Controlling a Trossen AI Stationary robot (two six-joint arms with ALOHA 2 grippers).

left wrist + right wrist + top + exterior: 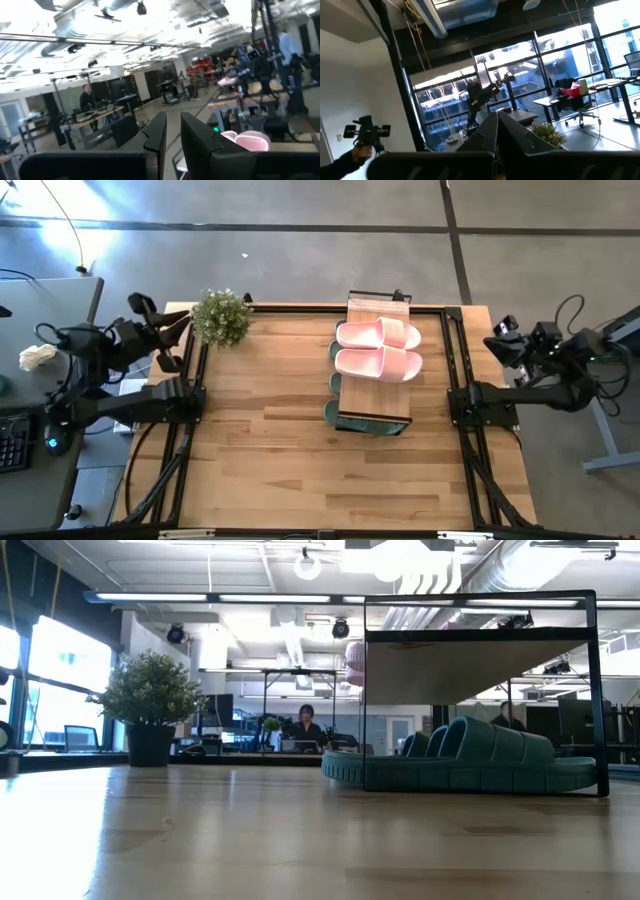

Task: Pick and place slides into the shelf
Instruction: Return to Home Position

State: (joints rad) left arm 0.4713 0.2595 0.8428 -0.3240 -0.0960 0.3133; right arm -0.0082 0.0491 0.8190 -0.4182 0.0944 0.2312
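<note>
Tabletop (280, 470): potted plant (220, 317) near left end effector (173, 118) (fingers slightly apart); right end effector (497, 116) together.

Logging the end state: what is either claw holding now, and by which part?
Nothing; the left claw and the right claw are both empty.

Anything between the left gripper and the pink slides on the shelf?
Yes: the potted plant at the table's far left corner stands roughly between the left gripper and the pink slides atop the shelf.
</note>
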